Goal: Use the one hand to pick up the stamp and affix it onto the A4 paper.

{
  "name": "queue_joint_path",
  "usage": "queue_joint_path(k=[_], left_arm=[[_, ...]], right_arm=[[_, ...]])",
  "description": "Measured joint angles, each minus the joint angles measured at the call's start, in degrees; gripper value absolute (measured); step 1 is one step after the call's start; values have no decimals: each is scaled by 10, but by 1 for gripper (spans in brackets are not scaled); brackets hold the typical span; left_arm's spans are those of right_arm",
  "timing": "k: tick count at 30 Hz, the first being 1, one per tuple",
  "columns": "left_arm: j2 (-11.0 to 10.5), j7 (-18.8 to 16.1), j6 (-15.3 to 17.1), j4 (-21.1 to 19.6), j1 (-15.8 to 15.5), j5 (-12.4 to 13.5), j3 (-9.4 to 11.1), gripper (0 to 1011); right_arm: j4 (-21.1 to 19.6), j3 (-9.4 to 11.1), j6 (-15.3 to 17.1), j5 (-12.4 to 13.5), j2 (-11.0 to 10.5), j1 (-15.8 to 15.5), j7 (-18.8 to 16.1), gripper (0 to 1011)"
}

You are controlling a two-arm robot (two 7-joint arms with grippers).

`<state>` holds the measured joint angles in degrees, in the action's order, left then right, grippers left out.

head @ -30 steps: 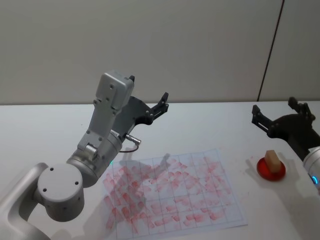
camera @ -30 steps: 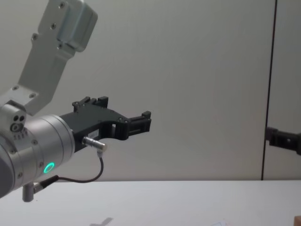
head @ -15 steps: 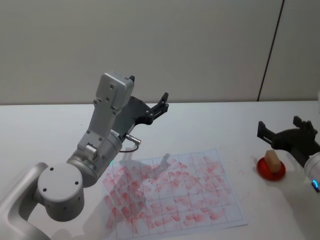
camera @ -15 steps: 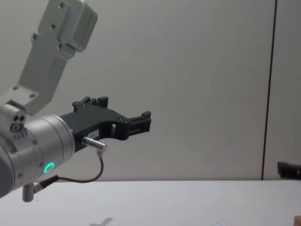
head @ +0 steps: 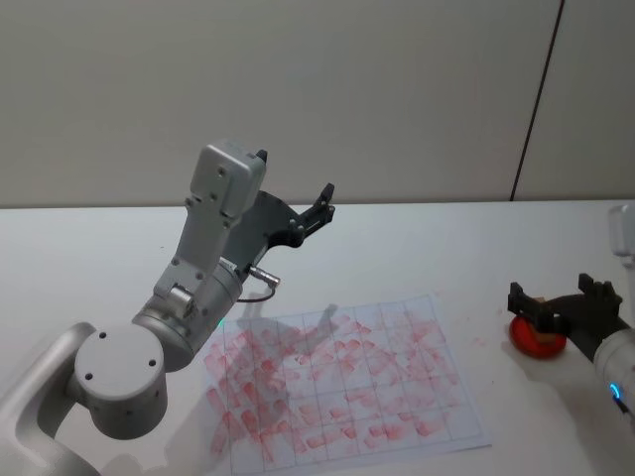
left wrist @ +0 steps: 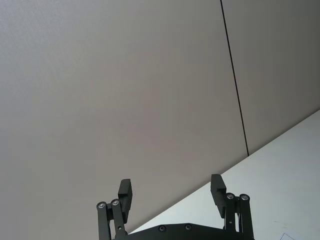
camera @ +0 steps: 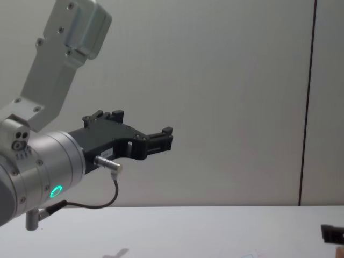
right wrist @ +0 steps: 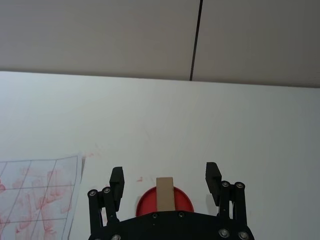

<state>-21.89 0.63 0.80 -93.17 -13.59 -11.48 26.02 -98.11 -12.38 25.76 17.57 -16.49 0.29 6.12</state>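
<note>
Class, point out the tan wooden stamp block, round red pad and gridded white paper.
tan wooden stamp block (right wrist: 165, 192), right wrist view, front face.
round red pad (right wrist: 183, 202), right wrist view, bare part beside the stamp.
gridded white paper (head: 342, 382), head view, middle.

On the table (head: 99, 258), toward the near middle: paper (head: 347, 382), flat. To its right, apart from its edge: pad (head: 536, 342), with stamp (right wrist: 165, 192) upright on it. Astride the stamp, one finger on each side with a gap left at both: right gripper (right wrist: 165, 171), low over the pad, reaching in from the near right. Behind and left of the paper, raised well above the table: left gripper (left wrist: 171, 182), fingers apart, pointing toward the wall (head: 397, 89) behind.
</note>
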Motion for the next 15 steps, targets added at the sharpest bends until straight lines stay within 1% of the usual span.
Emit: queue_joint_path(k=[9, 13, 15], left_arm=[[0, 0, 0, 0, 0, 0, 0, 1001], [0, 0, 0, 0, 0, 0, 0, 1002], [0, 0, 0, 0, 0, 0, 0, 1001]], right_arm=[[18, -6, 10, -12, 9, -1, 5, 998], [27, -7, 12, -18, 13, 1, 4, 940], [33, -9, 13, -22, 15, 3, 2, 879]])
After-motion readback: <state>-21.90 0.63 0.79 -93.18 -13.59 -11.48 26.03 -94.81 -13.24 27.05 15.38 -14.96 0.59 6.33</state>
